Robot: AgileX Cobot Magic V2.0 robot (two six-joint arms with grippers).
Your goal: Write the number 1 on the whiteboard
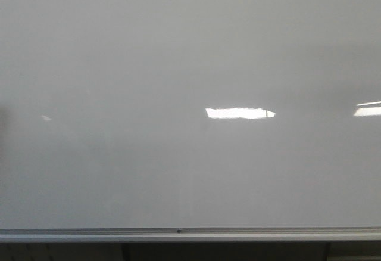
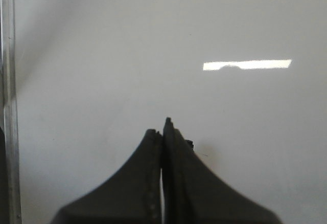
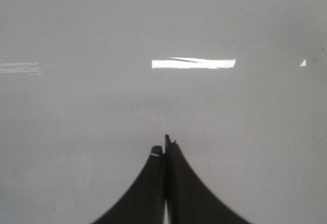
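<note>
Left claw (image 2: 162, 132): fingers pressed together, no gap between the tips, nothing visibly held. A small dark nub shows just beside the right finger, too small to identify. Right claw (image 3: 164, 150): likewise closed tight, fingers meeting along a thin seam, no marker seen in it. Neither claw appears in the front view.

Beyond both claws lies only the whiteboard (image 1: 119, 64), glossy white-grey and filling every view. The left wrist view catches a metal frame edge (image 2: 9, 106) along one side of the board. In the front view the silver rail (image 1: 190, 233) runs along the board's lower edge, with a small dark screw (image 1: 178, 230) near its middle. Bright ceiling-light reflections (image 1: 239, 112) sit right of centre and at the far right edge; these are glare, not ink.

The number 1: not visible anywhere on the board. No black stroke in any view.

Judgement: task at its start, writing not yet begun. No marker is in sight, so I cannot tell which arm will write. The next move calls for a marker tip brought square to the board, then one short downward stroke with light, steady contact.
</note>
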